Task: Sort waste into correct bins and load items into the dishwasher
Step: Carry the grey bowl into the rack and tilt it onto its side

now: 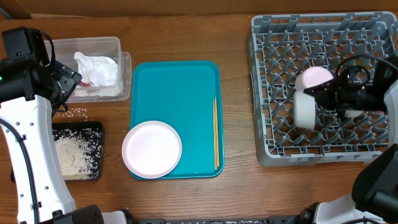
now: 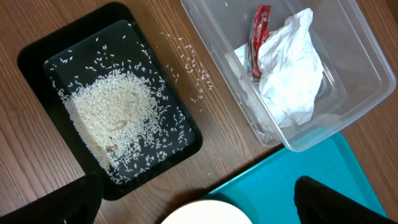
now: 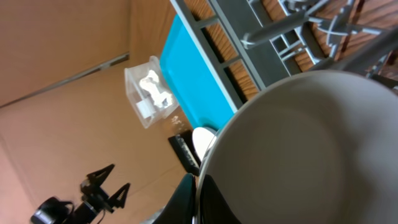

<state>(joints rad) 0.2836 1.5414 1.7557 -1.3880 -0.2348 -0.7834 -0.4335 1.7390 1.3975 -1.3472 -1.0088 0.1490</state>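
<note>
Only overhead, whole white cup [image 1: 306, 109] in clamped right pincer [image 1: 320, 92]; left pincer [image 2: 199, 200] apart.

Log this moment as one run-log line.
left gripper: open, empty | right gripper: shut on white cup at dish rack | napkin, red wrapper in clear tub | rice in black tray | plate, chopsticks on teal tray

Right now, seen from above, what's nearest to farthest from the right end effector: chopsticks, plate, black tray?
From the right end effector, holding the cup:
1. chopsticks, middle.
2. plate, left of them.
3. black tray, far left.
</note>
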